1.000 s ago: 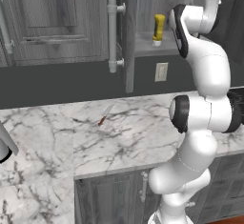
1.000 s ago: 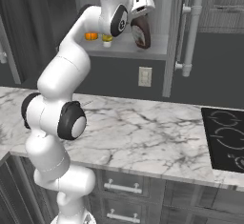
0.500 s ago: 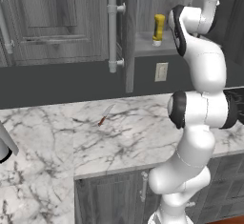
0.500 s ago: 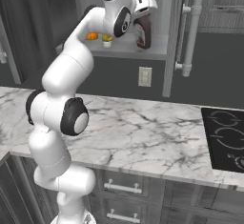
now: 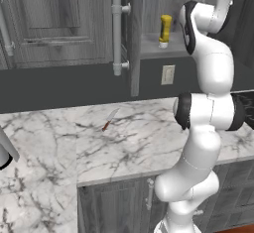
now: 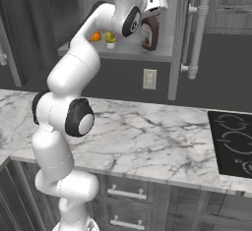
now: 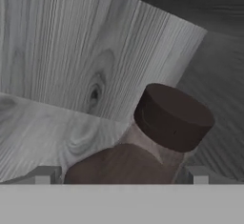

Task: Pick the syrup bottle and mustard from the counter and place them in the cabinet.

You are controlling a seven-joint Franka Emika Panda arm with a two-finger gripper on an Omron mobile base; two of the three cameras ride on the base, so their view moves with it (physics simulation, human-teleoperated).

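White marble with grey veins is forming the broad flat table [image 5: 54, 143], and it is stretching across both base views. Above it, the grey wood-grain cabinet [image 5: 64, 24] with a panelled door is standing open; its door is carrying a long pale cylindrical bar handle [image 5: 117, 33], and its grey shelf [image 6: 128, 53] is lying behind the door edge. The white robot arm with dark joints [image 6: 74, 102] is rising from the base and is reaching up to this shelf.

On the shelf, the small dark brown syrup bottle [image 6: 149, 33] with rounded shoulders is standing upright, just beside the hand. In the hand view its dark cap [image 7: 174, 117] and narrow neck are sitting between the two finger tips [image 7: 43, 174], and the gripper [image 7: 121, 175] is standing wide apart on both sides of the bottle, with clear gaps, so it is not clamping it.

The slim yellow mustard squeeze bottle [image 5: 164, 30] is standing on the same shelf with its whitish cap end down, well apart from the syrup bottle in the right base view, where it is showing just behind the arm. A small orange thing [image 6: 95, 36] is lying beside it; I cannot tell what it is.

On the table, a small knife with a reddish handle [image 5: 109, 119] is lying, and a black cooktop [image 6: 231, 144] is sitting at the far right.
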